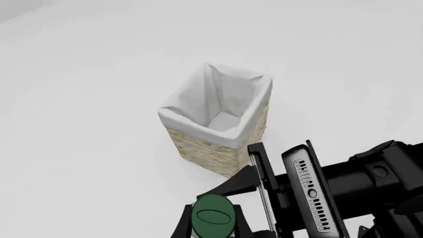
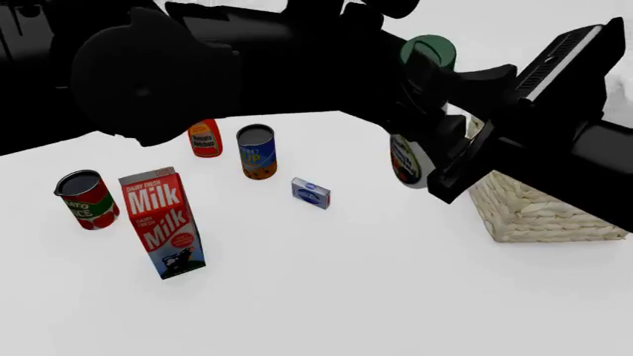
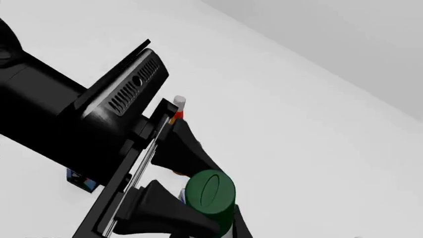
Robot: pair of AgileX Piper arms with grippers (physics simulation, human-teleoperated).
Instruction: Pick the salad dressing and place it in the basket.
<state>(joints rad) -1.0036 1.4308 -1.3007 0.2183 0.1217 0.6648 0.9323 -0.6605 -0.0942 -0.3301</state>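
- One salad dressing (image 2: 407, 159) — held up off the tabletop (image 2: 327, 297), green cap uppermost, just beside the near-left rim of the basket (image 2: 539, 215) in the front view.
- Both claws are at the bottle. The left wrist view shows the green cap between the left claw (image 1: 213, 229) fingers, with the right arm's claw crossing beside it; the right wrist view shows the cap flanked by the right claw (image 3: 198, 210) fingers, the left arm's claw clamped on the bottle just beyond.
- Left claw: clenched on the salad dressing. Right claw: close about the bottle's neck, but I cannot tell whether it grips.
- One basket, toward the right edge of the tabletop, white lining folded over its rim; nothing visible inside it in the left wrist view.
- Two cans — a red one (image 2: 85, 199) near the left edge, a blue and orange one (image 2: 257, 151) further in.
- One milk carton (image 2: 162, 222) upright beside the red can.
- One red bottle (image 2: 204, 139) behind it, by the blue can.
- One small blue box (image 2: 310, 192) near the middle.
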